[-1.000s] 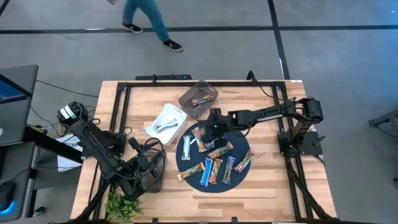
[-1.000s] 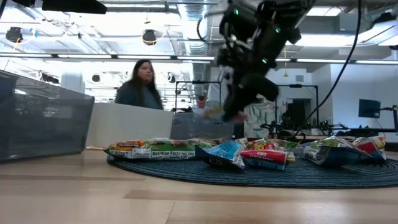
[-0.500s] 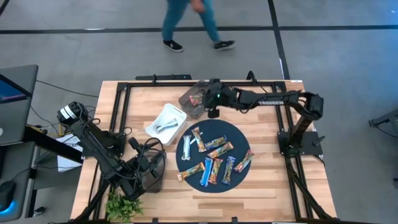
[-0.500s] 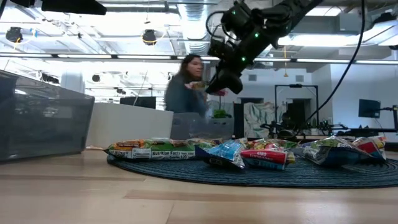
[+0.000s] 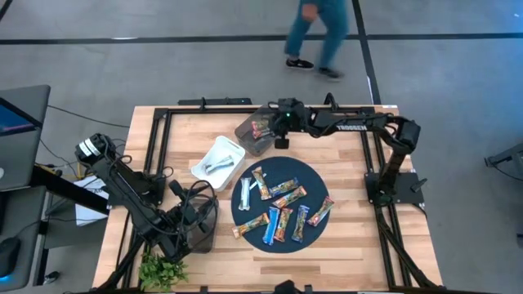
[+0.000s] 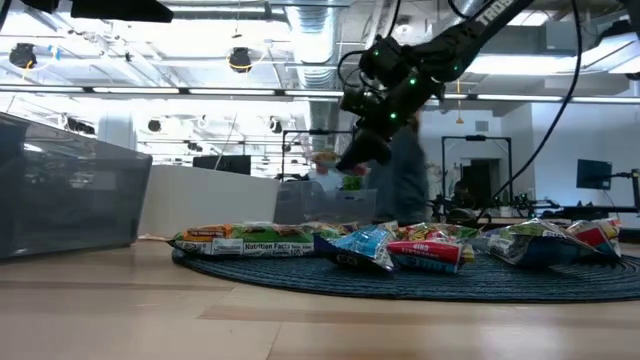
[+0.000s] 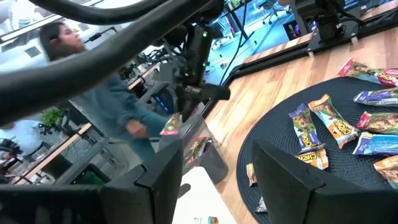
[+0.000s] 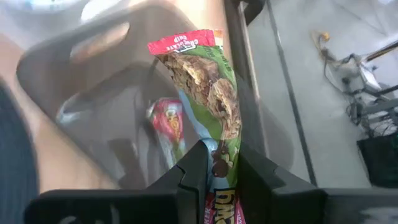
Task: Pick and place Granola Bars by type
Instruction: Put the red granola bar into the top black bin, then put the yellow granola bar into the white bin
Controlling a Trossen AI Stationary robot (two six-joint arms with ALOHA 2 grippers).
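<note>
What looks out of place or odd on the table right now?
Nothing is spilled or damaged. The right gripper is shut on a granola bar above the grey tray, which already holds a red bar. The remaining bars lie loosely scattered on the dark round mat, unsorted.

Nine bars (image 5: 280,211) on the mat (image 5: 317,186); three trays (image 5: 217,160).
</note>
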